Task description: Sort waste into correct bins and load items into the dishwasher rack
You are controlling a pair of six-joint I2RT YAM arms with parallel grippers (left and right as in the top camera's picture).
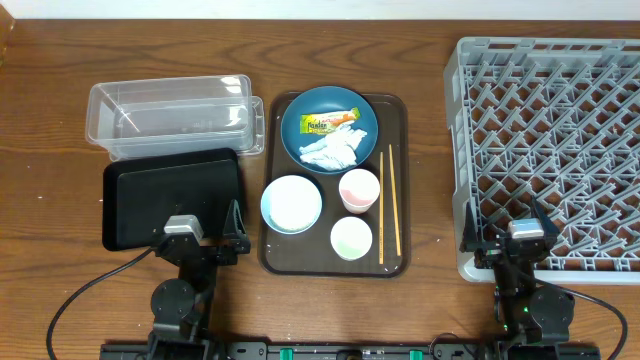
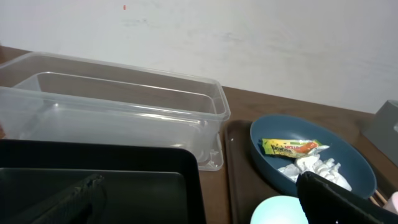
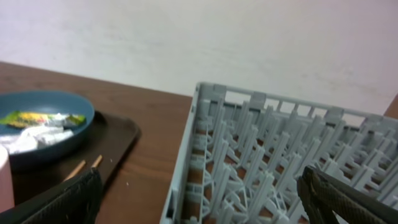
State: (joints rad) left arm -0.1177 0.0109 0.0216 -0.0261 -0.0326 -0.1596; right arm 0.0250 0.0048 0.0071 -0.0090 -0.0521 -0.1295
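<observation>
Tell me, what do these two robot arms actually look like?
Both are matte black. The left arm and right arm each stack rounded joint housings, topped by a small grey-silver block. Thin black cables loop from each base. The jaws are dark, flat, roughly textured bars in the wrist views.

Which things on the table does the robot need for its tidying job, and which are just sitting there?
For the job: snack wrapper, tissue, blue plate, light-blue bowl, pink cup, green cup, chopsticks, clear tub, black tray, grey rack.

Just there: brown serving tray, wooden table.
</observation>
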